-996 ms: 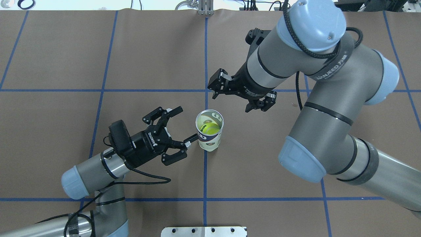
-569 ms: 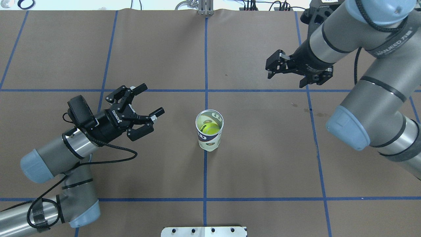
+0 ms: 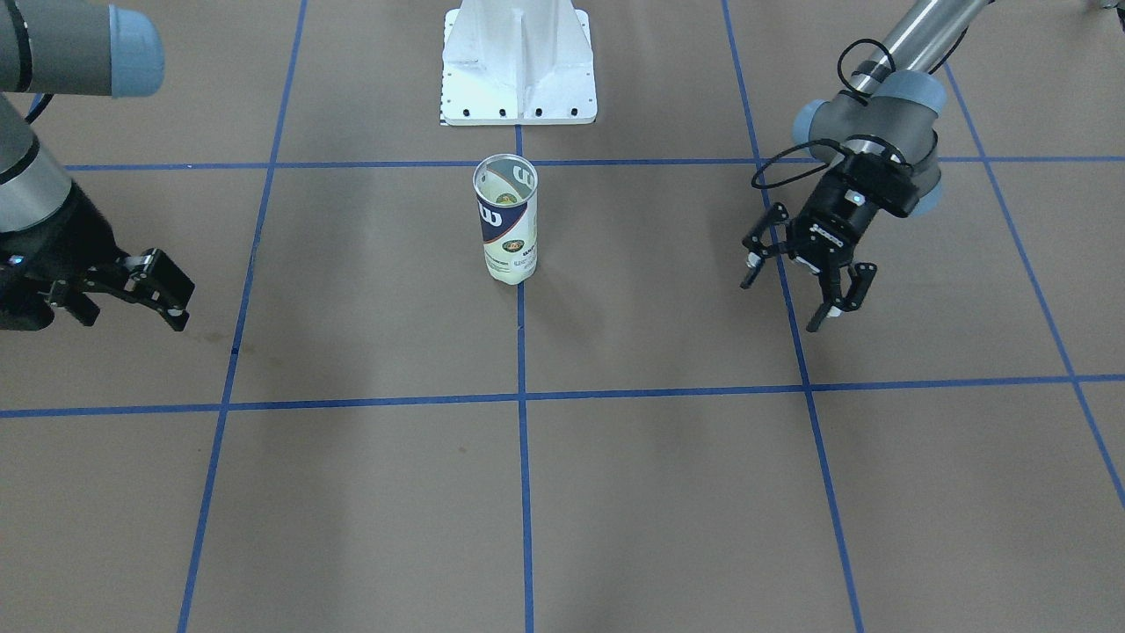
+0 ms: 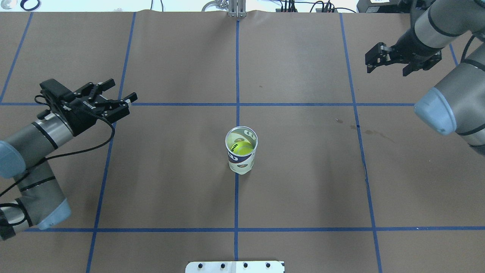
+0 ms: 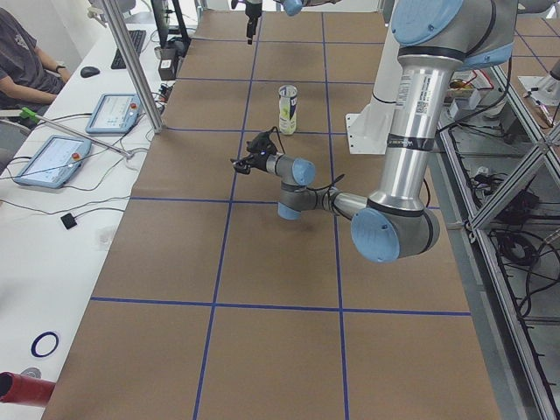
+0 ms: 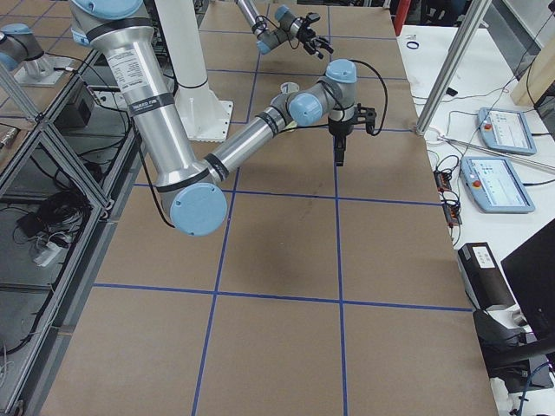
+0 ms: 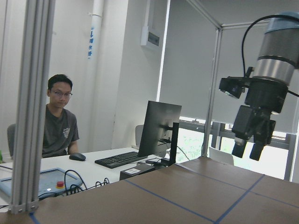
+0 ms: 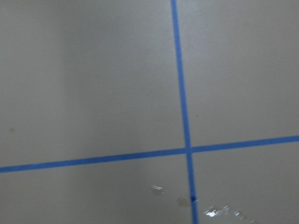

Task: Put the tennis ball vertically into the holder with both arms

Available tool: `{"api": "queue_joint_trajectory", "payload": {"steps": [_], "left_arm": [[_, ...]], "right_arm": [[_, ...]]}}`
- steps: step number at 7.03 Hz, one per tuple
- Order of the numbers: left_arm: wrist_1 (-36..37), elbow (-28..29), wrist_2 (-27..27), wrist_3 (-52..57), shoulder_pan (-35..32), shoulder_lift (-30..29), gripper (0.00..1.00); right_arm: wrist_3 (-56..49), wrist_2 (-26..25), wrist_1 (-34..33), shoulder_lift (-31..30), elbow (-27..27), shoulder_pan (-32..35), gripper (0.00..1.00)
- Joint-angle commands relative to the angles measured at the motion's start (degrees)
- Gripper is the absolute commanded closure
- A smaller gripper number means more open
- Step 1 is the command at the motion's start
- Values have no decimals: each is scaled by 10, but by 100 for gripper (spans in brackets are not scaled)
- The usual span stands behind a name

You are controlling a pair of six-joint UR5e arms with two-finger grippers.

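Observation:
The holder point(image 4: 241, 153), a clear can with a navy-and-white label, stands upright at the table's centre on a blue tape line, also seen in the front view as the holder point(image 3: 507, 224). A yellow-green tennis ball point(image 4: 242, 149) sits inside it, below the rim. My left gripper point(image 4: 123, 90) is open and empty, far to the holder's left; it is also seen as the left gripper point(image 3: 791, 303). My right gripper point(image 4: 386, 70) hangs open and empty at the far right, well away from the holder, and also shows as the right gripper point(image 3: 132, 312).
The white pedestal base point(image 3: 518, 88) stands at the robot's side of the table, nearer to me than the holder. Blue tape lines point(image 4: 237, 104) grid the brown table cover. A person point(image 7: 56, 121) sits at a side desk with a monitor and tablets point(image 5: 114, 109).
Both arms have pulled away from the holder: the left gripper went left and farther back, the right gripper swung to the far right. The ball stays in the holder.

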Motion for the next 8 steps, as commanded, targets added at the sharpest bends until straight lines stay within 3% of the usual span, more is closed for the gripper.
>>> {"api": "queue_joint_trajectory", "payload": {"steps": [1,2,3,6,7,8], "left_arm": [[160,8,-225,1,-159,17,0],[242,9,-333,3,-233,17,0],[303,10,-407,24,-274,17,0],[476,1,-468,215,-352,72,0],[569,-10,-547,235,-394,68,0],[636,-37,-575,237,-409,67,0]], "right_arm": [[-55,16,49,-2,-79,46,1],[-93,49,108,-8,-141,75,1],[-131,68,148,-22,-176,98,1],[-233,77,154,-70,-187,142,1],[-269,77,154,-94,-187,148,1],[-282,85,154,-108,-187,154,1]]}}
